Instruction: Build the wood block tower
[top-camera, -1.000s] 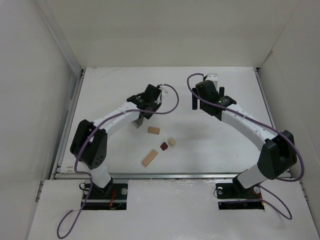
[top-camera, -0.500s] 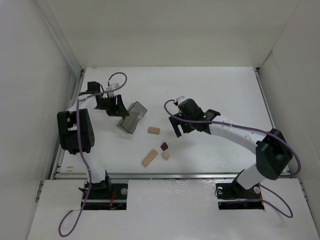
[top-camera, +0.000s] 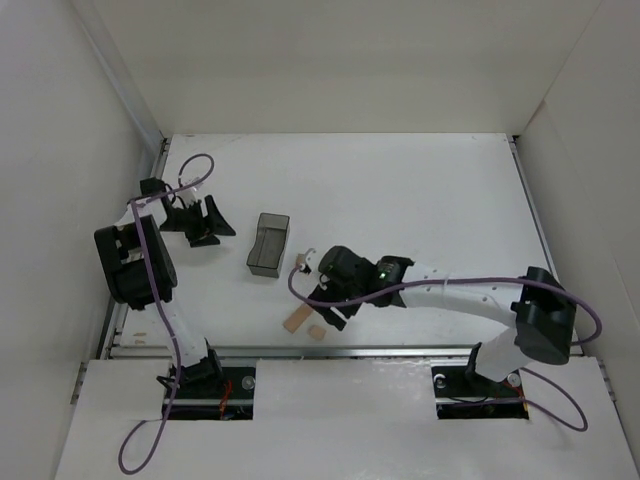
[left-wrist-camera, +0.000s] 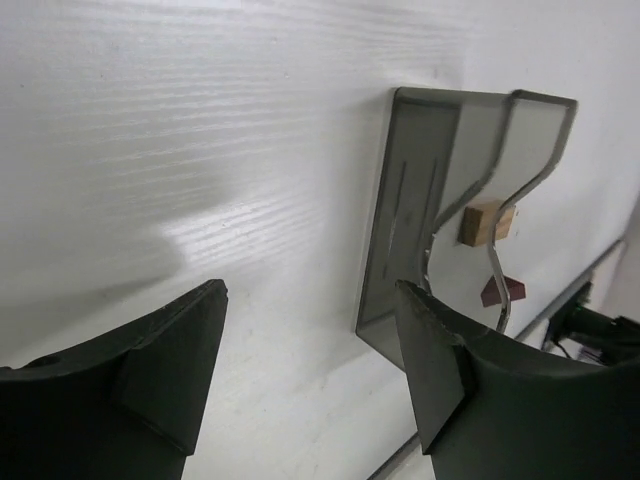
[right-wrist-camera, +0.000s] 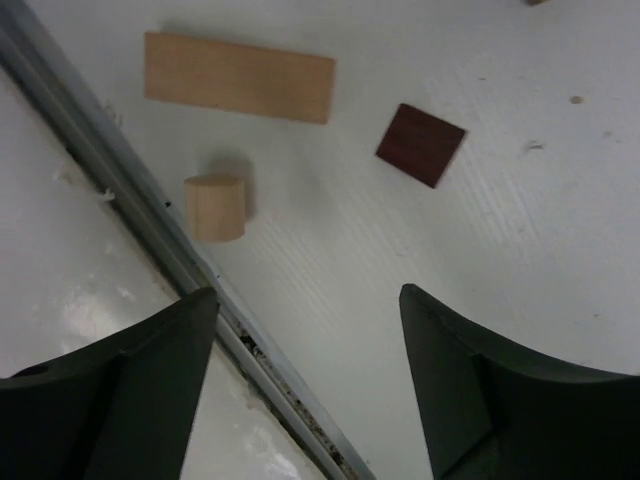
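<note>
On the table (right-wrist-camera: 350, 300), pale flat plank (right-wrist-camera: 238, 77)

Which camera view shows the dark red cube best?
Right wrist: the dark red cube lies in full view, apart from the plank. Left wrist shows only a sliver of it beside the grey bin. In top external, the right claw seems to cover it.

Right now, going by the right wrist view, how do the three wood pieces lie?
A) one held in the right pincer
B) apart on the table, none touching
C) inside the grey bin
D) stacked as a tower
B: the plank, the small tan piece and the red-brown cube each lie on the table with bare surface between them, below the open, empty right pincer.
</note>
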